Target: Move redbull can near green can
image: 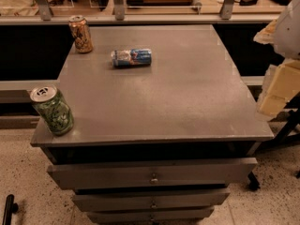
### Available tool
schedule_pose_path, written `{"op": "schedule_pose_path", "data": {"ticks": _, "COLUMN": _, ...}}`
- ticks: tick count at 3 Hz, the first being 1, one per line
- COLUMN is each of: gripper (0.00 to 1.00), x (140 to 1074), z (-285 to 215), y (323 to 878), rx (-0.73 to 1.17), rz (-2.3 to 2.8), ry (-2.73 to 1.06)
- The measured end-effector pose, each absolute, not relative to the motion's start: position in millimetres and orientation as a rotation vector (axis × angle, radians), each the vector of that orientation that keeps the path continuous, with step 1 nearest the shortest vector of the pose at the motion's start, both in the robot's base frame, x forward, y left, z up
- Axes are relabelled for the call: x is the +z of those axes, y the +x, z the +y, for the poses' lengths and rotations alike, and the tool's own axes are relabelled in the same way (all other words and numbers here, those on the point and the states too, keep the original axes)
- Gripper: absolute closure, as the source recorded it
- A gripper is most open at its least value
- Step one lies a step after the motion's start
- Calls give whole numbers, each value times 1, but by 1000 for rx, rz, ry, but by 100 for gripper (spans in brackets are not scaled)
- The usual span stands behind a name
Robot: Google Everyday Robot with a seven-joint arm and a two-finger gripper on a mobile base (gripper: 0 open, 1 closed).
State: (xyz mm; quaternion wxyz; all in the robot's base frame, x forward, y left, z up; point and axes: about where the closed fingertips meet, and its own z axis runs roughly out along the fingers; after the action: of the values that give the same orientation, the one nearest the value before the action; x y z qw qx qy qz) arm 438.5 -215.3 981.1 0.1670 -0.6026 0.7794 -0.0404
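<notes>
The redbull can (131,57), slim blue and silver, lies on its side at the back left-middle of the grey table top (183,97). The green can (53,110), stout with a pale leafy pattern and a silver top, stands upright at the table's front left corner. The two cans are well apart. My gripper (276,90), pale cream below a white arm part, is at the right edge of the camera view, beyond the table's right side and far from both cans. It holds nothing that I can see.
An orange-brown patterned can (81,33) stands upright at the back left corner, close to the redbull can. The table has stacked drawers (152,172) in front. A shelf with metal posts (117,3) runs behind it. Speckled floor lies below.
</notes>
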Motion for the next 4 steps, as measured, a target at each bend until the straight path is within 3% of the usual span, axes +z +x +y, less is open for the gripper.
{"op": "schedule_pose_path", "data": {"ticks": 1, "gripper": 0, "x": 981, "z": -214, "y": 442, "rx": -113, "rz": 2211, "ry": -1724}}
{"op": "schedule_pose_path", "data": {"ticks": 2, "gripper": 0, "x": 977, "z": -198, "y": 480, "rx": -83, "rz": 2127, "ry": -1831}}
{"op": "schedule_pose_path", "data": {"ticks": 4, "gripper": 0, "x": 930, "z": -131, "y": 624, "rx": 14, "rz": 1862, "ry": -2156}}
